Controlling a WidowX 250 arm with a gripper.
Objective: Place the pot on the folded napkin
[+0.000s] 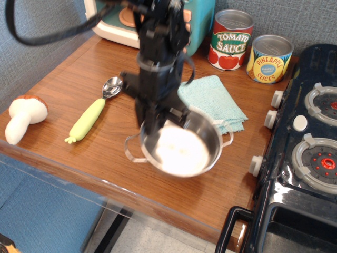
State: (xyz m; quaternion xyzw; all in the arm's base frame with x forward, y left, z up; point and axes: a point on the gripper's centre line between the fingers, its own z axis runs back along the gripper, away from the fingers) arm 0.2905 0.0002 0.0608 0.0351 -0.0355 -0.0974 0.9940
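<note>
The shiny steel pot (pixel 181 148) with two wire loop handles hangs tilted above the table, its far rim gripped by my gripper (pixel 158 122). The jaws are shut on the pot's back-left rim. The arm is blurred from motion. The folded napkin (pixel 213 103), light teal terry cloth, lies flat on the table just behind and to the right of the pot; the pot's right edge overlaps its near corner in this view.
A tomato sauce can (pixel 232 39) and a pineapple can (pixel 269 58) stand behind the napkin. A yellow-handled spoon (pixel 95 113) and a toy mushroom (pixel 22 117) lie at left. A black toy stove (pixel 305 142) stands at right, a teal appliance (pixel 197 21) at the back.
</note>
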